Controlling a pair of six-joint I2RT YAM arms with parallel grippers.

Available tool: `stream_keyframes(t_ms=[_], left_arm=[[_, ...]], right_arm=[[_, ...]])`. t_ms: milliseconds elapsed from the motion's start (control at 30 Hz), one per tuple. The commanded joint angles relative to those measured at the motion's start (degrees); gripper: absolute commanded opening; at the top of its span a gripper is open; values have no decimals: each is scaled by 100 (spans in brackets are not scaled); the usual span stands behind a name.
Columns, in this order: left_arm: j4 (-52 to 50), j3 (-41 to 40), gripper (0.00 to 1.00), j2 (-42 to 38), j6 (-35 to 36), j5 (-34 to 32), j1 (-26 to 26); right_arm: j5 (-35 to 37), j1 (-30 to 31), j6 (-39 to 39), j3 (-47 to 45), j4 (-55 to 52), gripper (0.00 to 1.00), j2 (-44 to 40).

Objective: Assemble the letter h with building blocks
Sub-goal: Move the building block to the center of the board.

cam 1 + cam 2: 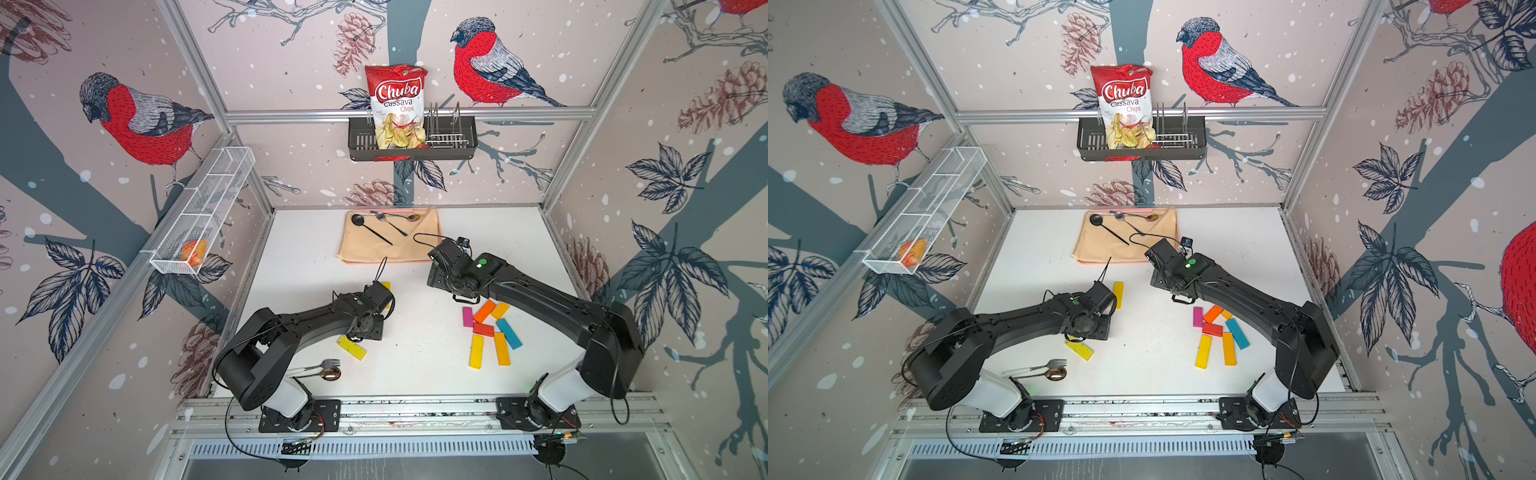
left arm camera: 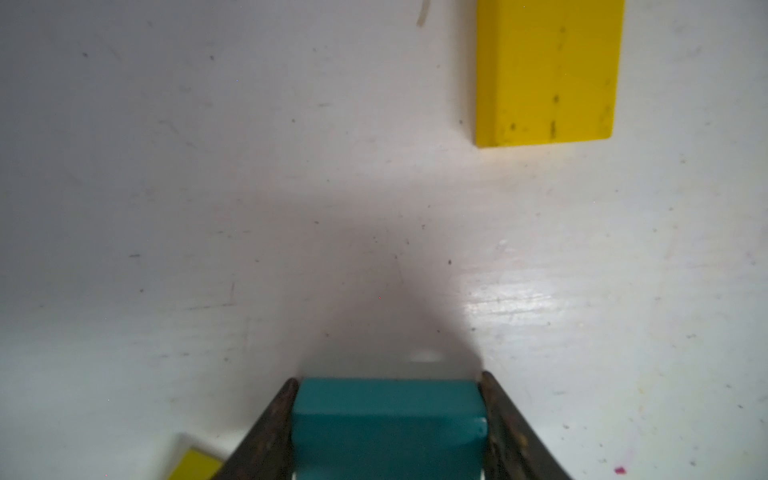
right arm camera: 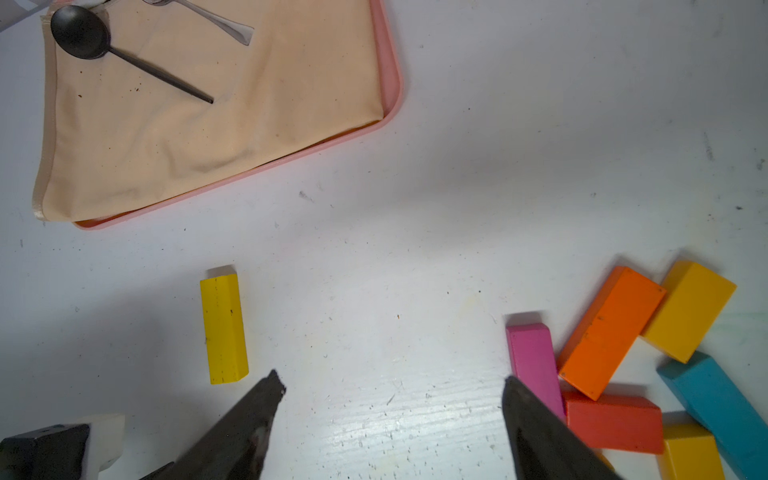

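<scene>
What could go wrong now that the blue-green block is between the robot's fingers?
1. The teal block sits in the left hand; a weak pinch might let it slip or twist when lifted.
2. A yellow block lies close by; the teal one could knock it crooked.
3. The open right hand hangs near the magenta block and might nudge it.

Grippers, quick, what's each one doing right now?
Left gripper: closed on the teal block.
Right gripper: open, holding nothing.
</scene>
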Motion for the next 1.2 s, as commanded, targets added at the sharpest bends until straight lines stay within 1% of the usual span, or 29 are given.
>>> stream_keyframes(t_ms=[0, 133, 233, 367, 400, 433, 467, 533, 633, 700, 800, 867, 967, 1000, 1100, 1167], left_arm=[[-9, 11, 51, 119, -116, 427, -111], [187, 442, 51, 398, -178, 473, -221], [301, 755, 51, 738, -230, 341, -226], [483, 962, 50, 1094, -296, 322, -226], [489, 997, 53, 1136, -326, 322, -226], [487, 1016, 61, 1134, -341, 315, -230], [498, 1011, 67, 1082, -365, 307, -233], [499, 973, 75, 826, -420, 262, -234], [258, 1050, 81, 265, -472, 206, -234], [21, 1099, 85, -258, -527, -6, -225], [-493, 1185, 86, -1044, -603, -466, -157], [-732, 1132, 86, -1555, -595, -716, 24], [-789, 842, 85, -2384, -524, -875, 695], [-749, 744, 84, -2691, -452, -873, 994], [-677, 617, 84, -3315, -265, -677, 1724], [-628, 558, 84, -3489, -179, -467, 2015]], right_arm=[[62, -40, 72, -74, 7, 85, -98], [56, -85, 93, -163, 51, 84, -139], [72, -93, 114, -182, -13, 84, -142], [90, -77, 155, -293, -33, 84, -254], [90, -71, 172, -320, -33, 84, -289], [102, -46, 189, -352, -43, 84, -322], [122, -14, 209, -374, -47, 85, -331], [167, 73, 270, -407, -77, 86, -325], [203, 239, 430, -403, -139, 89, -252], [225, 381, 616, -406, -137, 91, -204], [150, 703, 884, -364, 28, 96, -11], [55, 946, 1016, -222, 143, 98, 276], [-146, 1331, 1064, 223, 258, 100, 999], [-188, 1459, 1043, 448, 246, 100, 1297], [-398, 1668, 837, 1096, 133, 100, 2158], [-481, 1765, 698, 1479, 37, 100, 2596]])
